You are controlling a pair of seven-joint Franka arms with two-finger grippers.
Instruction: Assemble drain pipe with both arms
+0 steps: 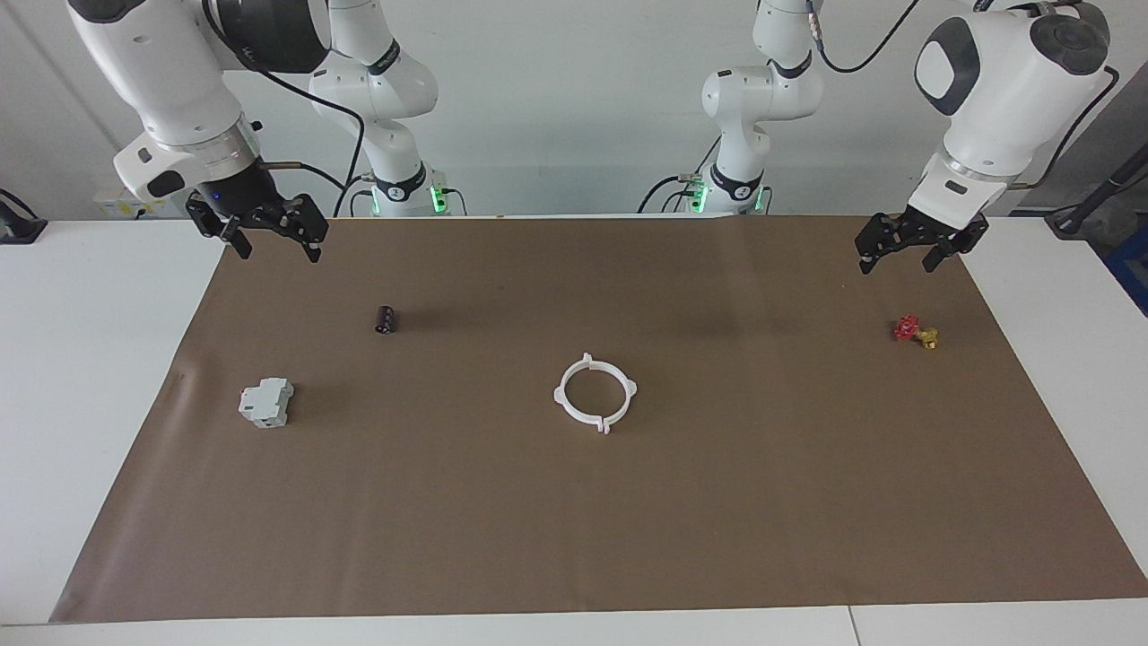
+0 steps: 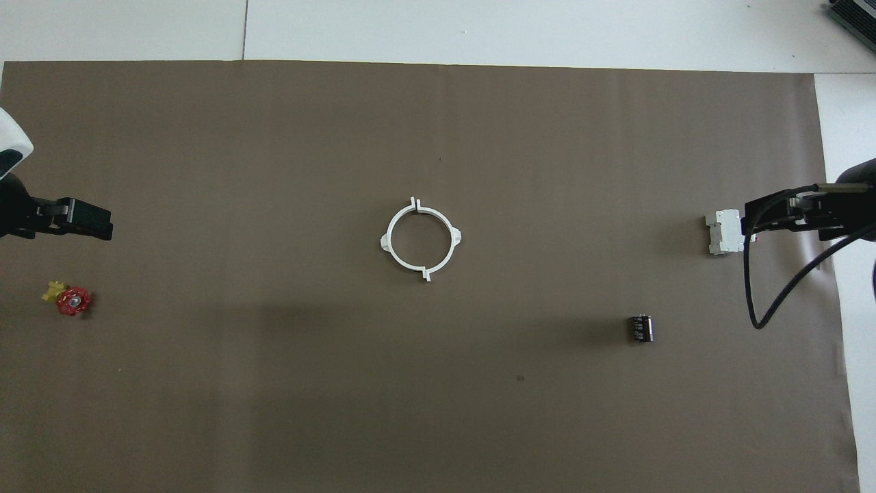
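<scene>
The drain pipe point(image 1: 595, 393) lay mid-surface as a closed white ring, its two halves already meeting at the tabs, well apart from both hands. The left hand point(image 1: 909, 240) hung open over the mat's edge near the red valve point(image 1: 915, 331); the right hand point(image 1: 266, 230) hung open near the white block. Judging by this, each hand should descend onto its own half-arc, avoiding the seams. No writing was legible
</scene>
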